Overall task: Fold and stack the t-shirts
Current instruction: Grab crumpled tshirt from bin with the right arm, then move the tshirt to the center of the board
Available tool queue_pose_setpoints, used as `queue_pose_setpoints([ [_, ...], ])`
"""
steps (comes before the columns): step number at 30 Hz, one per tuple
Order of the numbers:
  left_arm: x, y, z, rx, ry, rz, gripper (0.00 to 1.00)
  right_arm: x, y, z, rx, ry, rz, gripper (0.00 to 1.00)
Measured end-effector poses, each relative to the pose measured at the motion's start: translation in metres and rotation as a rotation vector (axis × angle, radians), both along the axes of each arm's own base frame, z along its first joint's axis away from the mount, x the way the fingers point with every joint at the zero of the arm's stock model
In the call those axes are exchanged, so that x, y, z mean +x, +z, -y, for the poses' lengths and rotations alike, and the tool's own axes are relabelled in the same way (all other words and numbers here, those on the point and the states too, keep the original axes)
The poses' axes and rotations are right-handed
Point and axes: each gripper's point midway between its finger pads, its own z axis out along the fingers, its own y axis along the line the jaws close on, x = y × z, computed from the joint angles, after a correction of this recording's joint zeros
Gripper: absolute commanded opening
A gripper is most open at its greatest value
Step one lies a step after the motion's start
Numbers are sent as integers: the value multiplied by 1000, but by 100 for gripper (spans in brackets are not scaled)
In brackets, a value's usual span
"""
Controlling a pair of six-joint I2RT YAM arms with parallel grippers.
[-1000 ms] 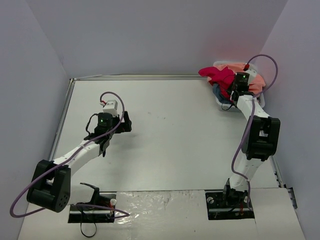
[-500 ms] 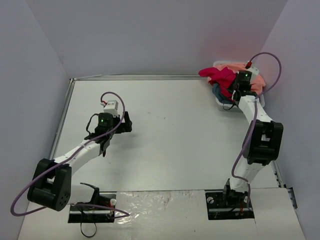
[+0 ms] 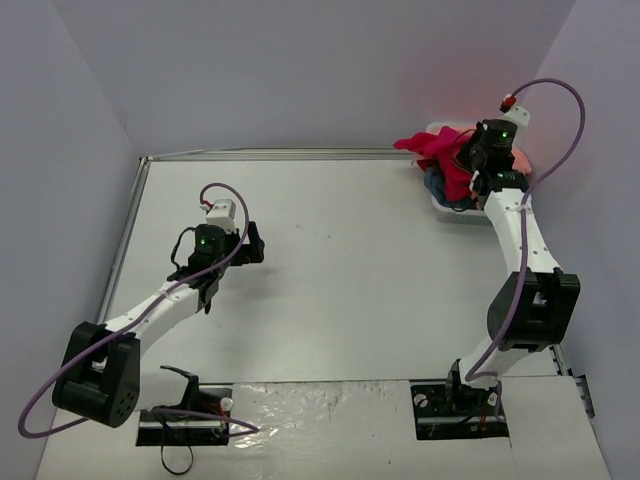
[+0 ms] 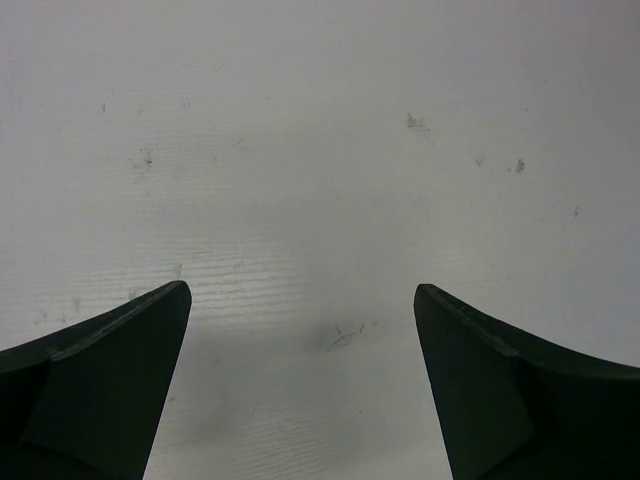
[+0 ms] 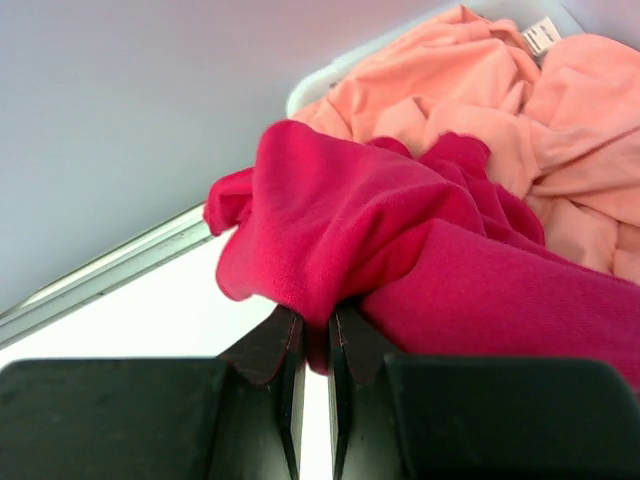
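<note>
A heap of t-shirts lies in the white basket (image 3: 452, 212) at the table's far right corner. The crimson-red shirt (image 3: 445, 158) (image 5: 400, 230) is on top, with a peach-pink one (image 5: 470, 90) under it and a bit of teal-blue cloth (image 3: 440, 186) lower down. My right gripper (image 5: 316, 325) (image 3: 468, 172) is shut on a fold of the red shirt, lifted over the basket. My left gripper (image 4: 302, 295) (image 3: 252, 243) hovers open above bare table on the left, nothing between its fingers.
A raised metal rim (image 3: 260, 154) runs along the table's back and left edges, with grey walls behind. The basket's white rim (image 5: 320, 80) shows beside the peach cloth. The arms' bases (image 3: 460, 405) sit at the near edge.
My right arm has risen and drawn back, pulling the red shirt up from the heap. The left arm has not moved.
</note>
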Motion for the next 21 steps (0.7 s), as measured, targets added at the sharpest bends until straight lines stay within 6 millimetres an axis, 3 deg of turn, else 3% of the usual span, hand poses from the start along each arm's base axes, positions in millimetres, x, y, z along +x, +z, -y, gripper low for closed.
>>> queue_pose_setpoints([
  [5,-1,6,1,-5,-2,15,94,3,34,-28,-2,62,40,0],
  [14,-1,18,-3,-8,16,51,94,-6,126,-115,27,281,188,0],
  [17,-3,21,-6,-5,30,63,94,-12,131,-145,48,365,196,0],
  [21,-2,31,-11,-5,53,90,94,-21,116,-195,73,487,149,0],
])
